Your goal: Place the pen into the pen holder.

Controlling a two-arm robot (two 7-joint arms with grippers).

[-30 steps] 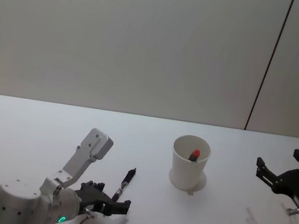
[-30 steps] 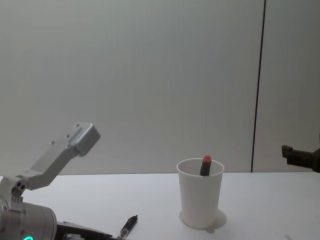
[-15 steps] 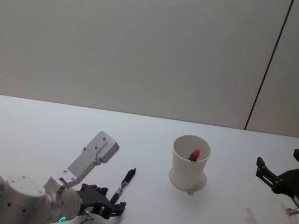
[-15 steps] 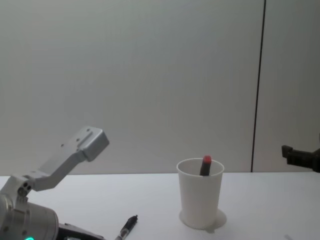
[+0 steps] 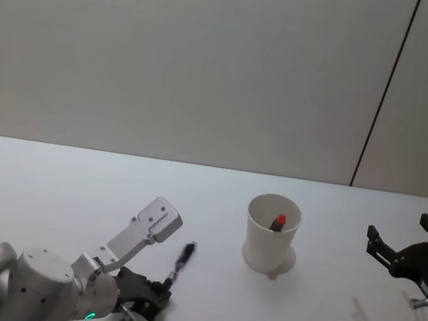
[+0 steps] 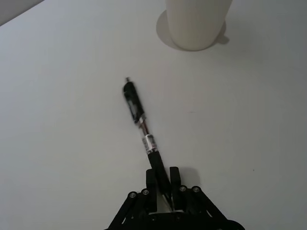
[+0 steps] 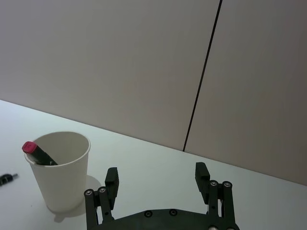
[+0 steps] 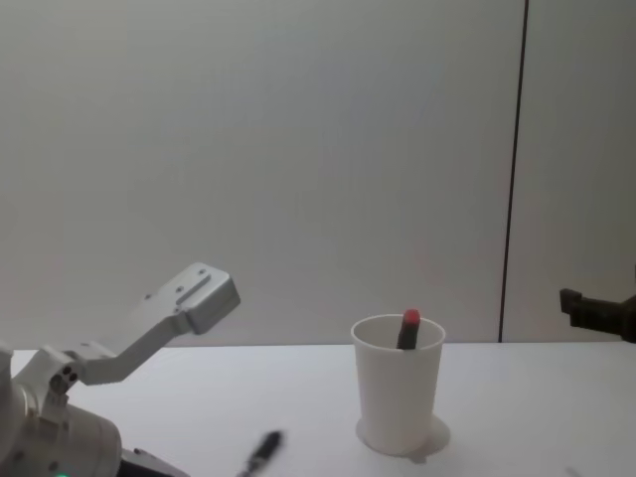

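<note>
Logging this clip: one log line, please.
left gripper: shut on pen | pen: outside pen holder | right gripper: open, parked right

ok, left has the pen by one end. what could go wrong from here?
1. The left gripper is shut on the very end of the pen, so most of its length overhangs; it may swing or slip when lifted.
2. The pen holder already has a red-capped pen leaning inside; the new one could catch on it or the rim.
3. The pen holder looks light and could tip if nudged; the right gripper sits open off to the right, not steadying it.
</note>
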